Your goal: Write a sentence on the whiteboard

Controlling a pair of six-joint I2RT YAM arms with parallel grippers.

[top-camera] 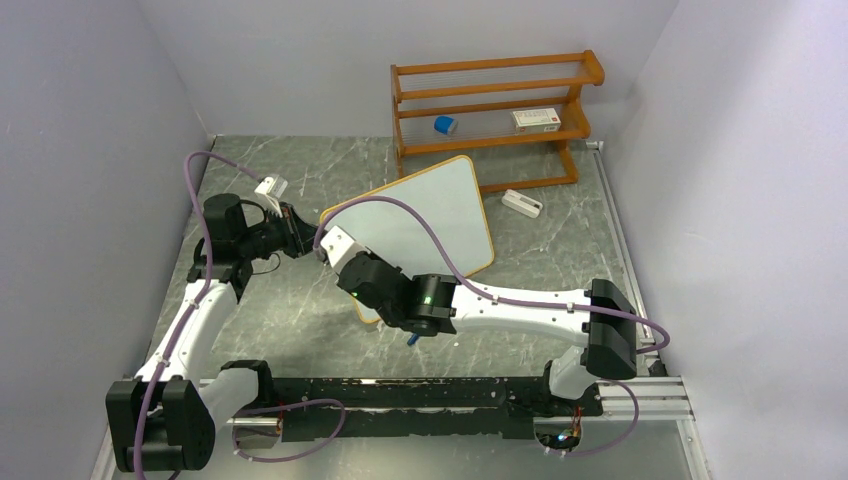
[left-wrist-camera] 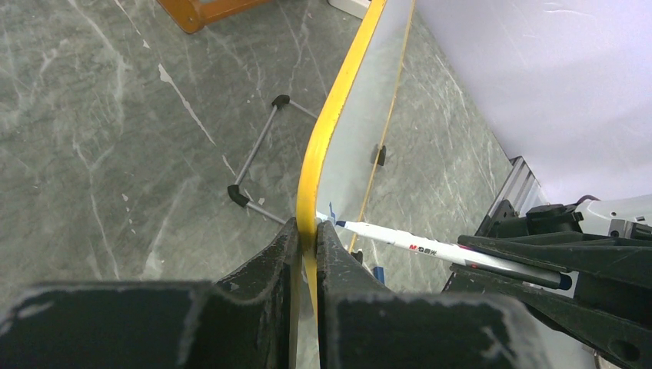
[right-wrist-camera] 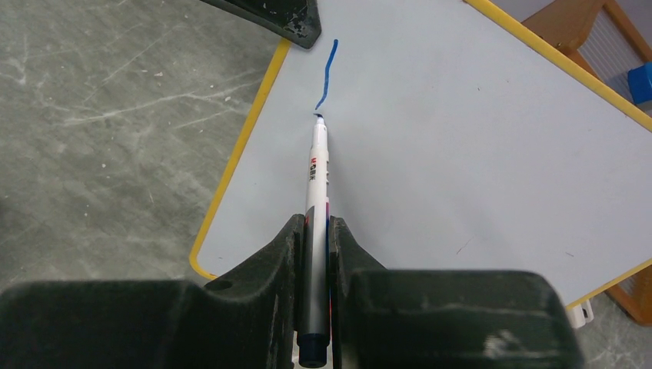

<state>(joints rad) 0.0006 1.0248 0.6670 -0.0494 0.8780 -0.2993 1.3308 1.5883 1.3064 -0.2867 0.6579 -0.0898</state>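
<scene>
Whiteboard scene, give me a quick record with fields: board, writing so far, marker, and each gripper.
board: whiteboard propped on its wire stand
writing: one short blue stroke near the clamped corner, no words yet
marker: white barrel, tip at the stroke's end
left gripper: shut on the whiteboard's yellow edge
right gripper: shut on the marker

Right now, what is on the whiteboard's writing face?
One short blue stroke near the whiteboard edge the left gripper clamps, the marker tip at its end. The patch beneath the right gripper is hidden.
</scene>
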